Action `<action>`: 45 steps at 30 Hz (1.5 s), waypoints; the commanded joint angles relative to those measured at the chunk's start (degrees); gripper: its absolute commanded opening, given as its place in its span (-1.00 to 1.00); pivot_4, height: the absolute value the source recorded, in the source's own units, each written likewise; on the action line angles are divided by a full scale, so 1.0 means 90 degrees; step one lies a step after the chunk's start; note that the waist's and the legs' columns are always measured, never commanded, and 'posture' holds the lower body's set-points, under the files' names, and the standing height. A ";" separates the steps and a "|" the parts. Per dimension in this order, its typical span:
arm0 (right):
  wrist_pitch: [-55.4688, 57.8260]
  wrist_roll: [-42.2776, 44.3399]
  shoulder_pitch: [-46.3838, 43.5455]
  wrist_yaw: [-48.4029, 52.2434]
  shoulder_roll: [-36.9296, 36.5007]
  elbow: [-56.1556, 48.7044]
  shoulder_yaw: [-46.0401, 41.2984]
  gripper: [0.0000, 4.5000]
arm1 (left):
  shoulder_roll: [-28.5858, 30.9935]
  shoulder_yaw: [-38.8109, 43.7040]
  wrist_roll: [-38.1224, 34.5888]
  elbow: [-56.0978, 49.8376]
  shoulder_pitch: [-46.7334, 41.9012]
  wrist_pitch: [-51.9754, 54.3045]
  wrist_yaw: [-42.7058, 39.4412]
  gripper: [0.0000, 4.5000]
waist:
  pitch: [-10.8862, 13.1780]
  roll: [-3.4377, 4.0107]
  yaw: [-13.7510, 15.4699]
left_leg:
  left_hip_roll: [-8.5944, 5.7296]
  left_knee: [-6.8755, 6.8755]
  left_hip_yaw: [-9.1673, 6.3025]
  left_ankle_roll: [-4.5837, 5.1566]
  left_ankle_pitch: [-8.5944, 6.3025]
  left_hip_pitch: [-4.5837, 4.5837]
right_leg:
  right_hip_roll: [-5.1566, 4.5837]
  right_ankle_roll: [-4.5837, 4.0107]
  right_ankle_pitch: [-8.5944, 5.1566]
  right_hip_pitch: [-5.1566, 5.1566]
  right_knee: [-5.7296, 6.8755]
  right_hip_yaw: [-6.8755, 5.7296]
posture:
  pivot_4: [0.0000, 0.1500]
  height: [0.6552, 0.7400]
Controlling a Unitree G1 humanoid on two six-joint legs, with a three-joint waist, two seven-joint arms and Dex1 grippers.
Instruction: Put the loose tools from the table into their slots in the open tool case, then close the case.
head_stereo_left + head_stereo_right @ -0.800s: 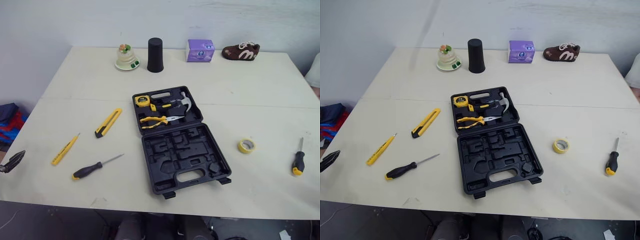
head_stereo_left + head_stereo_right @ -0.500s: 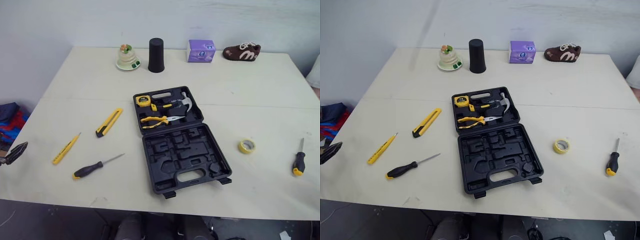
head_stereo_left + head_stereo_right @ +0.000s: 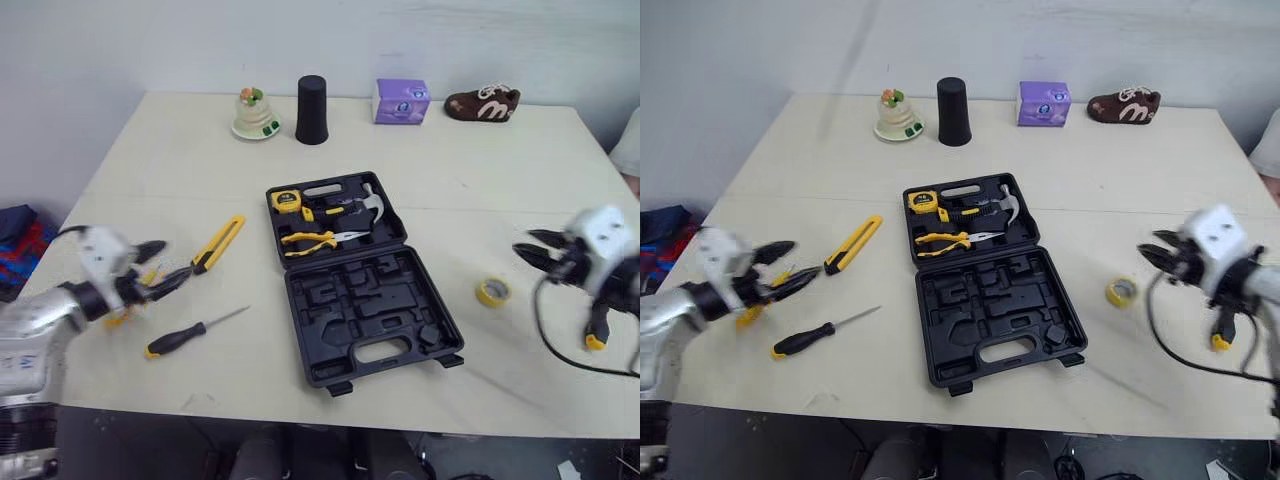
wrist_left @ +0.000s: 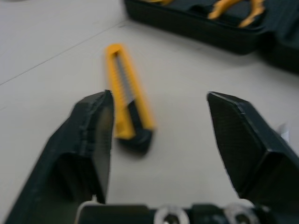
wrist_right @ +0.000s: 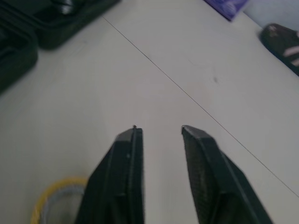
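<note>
The black tool case (image 3: 360, 300) lies open mid-table, with a tape measure, hammer and pliers in its far half. My left gripper (image 3: 166, 264) is open and hovers over the slim yellow screwdriver (image 3: 120, 319), pointing at the yellow utility knife (image 3: 218, 244). That knife (image 4: 128, 95) lies just ahead of the left gripper's open fingers. A black-handled screwdriver (image 3: 190, 335) lies nearer the front edge. My right gripper (image 3: 527, 244) has its fingers (image 5: 128, 154) slightly apart and empty, above the yellow tape roll (image 3: 492, 292). A black-and-yellow screwdriver (image 3: 597, 330) lies partly behind it.
Along the far edge stand a small figurine (image 3: 254, 113), a black cup (image 3: 311, 110), a purple box (image 3: 401, 101) and a brown shoe (image 3: 482, 103). A black cable (image 3: 545, 335) loops from the right wrist over the table.
Both arms have swung in over the table. The left gripper moved from the table's left edge toward the utility knife, and the right gripper came in from the right above the tape roll.
</note>
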 commanded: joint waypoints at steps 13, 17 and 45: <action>-0.0738 -0.1598 -0.2688 0.0192 0.1470 0.2803 0.1882 -1.00 | -0.1097 -0.2061 0.0964 -0.1138 -0.1223 0.2916 0.1869 -0.97 | 0.0002 -0.0004 -0.0004 | 0.0024 0.0034 0.0012 -0.0005 0.0006 -0.0016 | 0.0060 0.0002 0.0001 -0.0009 -0.0001 0.0015 | 1.00 1.00; -0.1263 -0.1678 -0.2936 0.0384 0.1697 0.3223 0.1950 -1.00 | -0.1271 -0.2122 0.1091 -0.0849 -0.1449 0.2858 0.1878 -0.97 | 0.0002 -0.0003 -0.0009 | 0.0033 0.0053 0.0012 -0.0010 0.0003 -0.0017 | 0.0065 0.0002 0.0001 -0.0007 0.0006 0.0023 | 1.00 1.00; 0.0153 -0.1007 -0.0131 0.1769 0.0611 -0.1246 0.1275 -1.00 | -0.1645 -0.3094 0.1302 0.0115 -0.2410 0.1417 -0.0387 -0.97 | 0.0002 -0.0003 0.0203 | 0.0043 0.0112 -0.0007 -0.0003 -0.0021 -0.0085 | 0.0068 0.0001 0.0002 -0.0034 -0.0001 -0.0006 | 1.00 1.00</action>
